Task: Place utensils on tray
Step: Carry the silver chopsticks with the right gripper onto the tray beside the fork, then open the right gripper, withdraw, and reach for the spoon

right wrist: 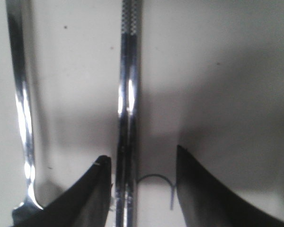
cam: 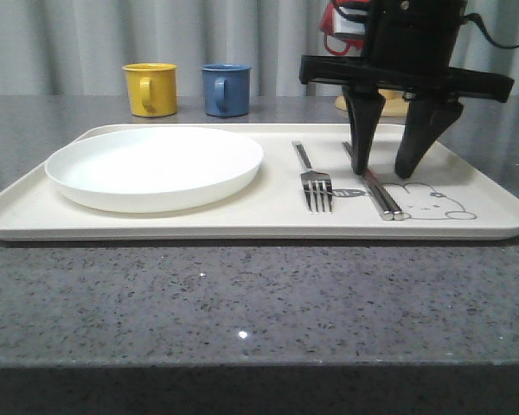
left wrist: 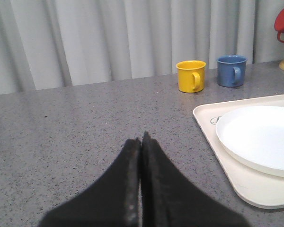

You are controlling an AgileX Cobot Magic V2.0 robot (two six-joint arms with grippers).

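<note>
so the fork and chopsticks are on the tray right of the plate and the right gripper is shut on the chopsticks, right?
Not quite. The right gripper is open, its fingers apart either side of the chopsticks, as the right wrist view shows. The fork and chopsticks do lie on the tray, right of the plate.

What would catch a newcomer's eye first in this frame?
The black right claw hangs open over the tray's right half, straddling the chopsticks lying beside the fork. A big white plate fills the tray's left half, with yellow and blue mugs behind.

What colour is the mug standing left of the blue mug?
Yellow. The yellow mug beside the blue mug shows clearly in the front and left wrist views.
</note>
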